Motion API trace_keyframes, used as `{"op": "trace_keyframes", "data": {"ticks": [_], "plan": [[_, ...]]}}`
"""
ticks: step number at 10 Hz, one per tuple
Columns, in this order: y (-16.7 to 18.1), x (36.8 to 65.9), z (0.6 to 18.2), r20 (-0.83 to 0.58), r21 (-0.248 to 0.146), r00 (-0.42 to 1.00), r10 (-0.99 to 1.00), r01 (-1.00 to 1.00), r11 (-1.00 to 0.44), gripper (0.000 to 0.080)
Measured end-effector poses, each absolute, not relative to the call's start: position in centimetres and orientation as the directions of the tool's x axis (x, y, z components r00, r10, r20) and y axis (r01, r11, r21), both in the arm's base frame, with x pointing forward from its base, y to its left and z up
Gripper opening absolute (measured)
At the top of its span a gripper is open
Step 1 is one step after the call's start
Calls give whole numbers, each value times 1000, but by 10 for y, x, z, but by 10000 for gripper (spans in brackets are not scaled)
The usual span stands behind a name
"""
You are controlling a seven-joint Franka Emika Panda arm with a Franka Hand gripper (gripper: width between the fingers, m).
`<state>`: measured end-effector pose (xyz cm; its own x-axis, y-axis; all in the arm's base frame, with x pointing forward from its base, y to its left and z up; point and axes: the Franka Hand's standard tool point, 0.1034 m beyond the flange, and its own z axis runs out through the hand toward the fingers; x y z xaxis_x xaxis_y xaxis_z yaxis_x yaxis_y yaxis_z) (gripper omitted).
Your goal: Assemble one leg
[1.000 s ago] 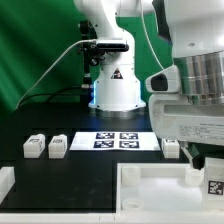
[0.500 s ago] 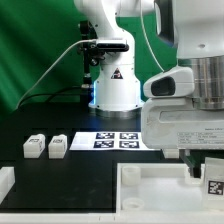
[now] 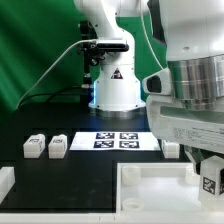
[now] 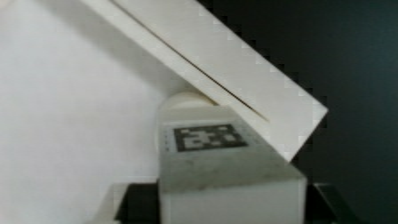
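My gripper is at the exterior view's lower right, over the large white tabletop panel. It is shut on a white leg whose square tag faces the camera. In the wrist view the held leg sits between the dark fingers of the gripper, and its far end lies against the tabletop's raised rim. Two more legs lie at the exterior view's left. Another leg lies just behind the tabletop, beside my hand.
The marker board lies on the black table in front of the robot base. A white part edge shows at the lower left corner. A green backdrop stands behind.
My hand has shifted and turned slightly above the tabletop, uncovering the leg behind it. The held leg stays at about the same spot, a little to the exterior view's left.
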<state>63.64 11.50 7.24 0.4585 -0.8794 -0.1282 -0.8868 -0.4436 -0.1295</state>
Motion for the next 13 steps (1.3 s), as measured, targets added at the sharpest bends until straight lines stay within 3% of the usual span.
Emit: {"op": "trace_keyframes", "data": {"ticks": [2,4,6,8,9,10,11,12,13], "plan": [[115,632,68,-184,-129,138,-973,-985,-116,305],[118,632,67,-208,-117,-39,-977,-991,64,298],[122,632,68,-212,-118,-75,-975,-988,101,298],[121,630,68,-201,-128,27,-979,-992,-1,298],[121,630,68,-197,-126,127,-972,-987,-103,382],[120,631,70,-179,-131,245,-953,-966,-224,517],[121,632,72,-145,-139,401,-905,-913,-382,517],[123,633,72,-119,-148,501,-857,-863,-483,621],[121,632,71,-104,-158,578,-809,-813,-561,641]]}}
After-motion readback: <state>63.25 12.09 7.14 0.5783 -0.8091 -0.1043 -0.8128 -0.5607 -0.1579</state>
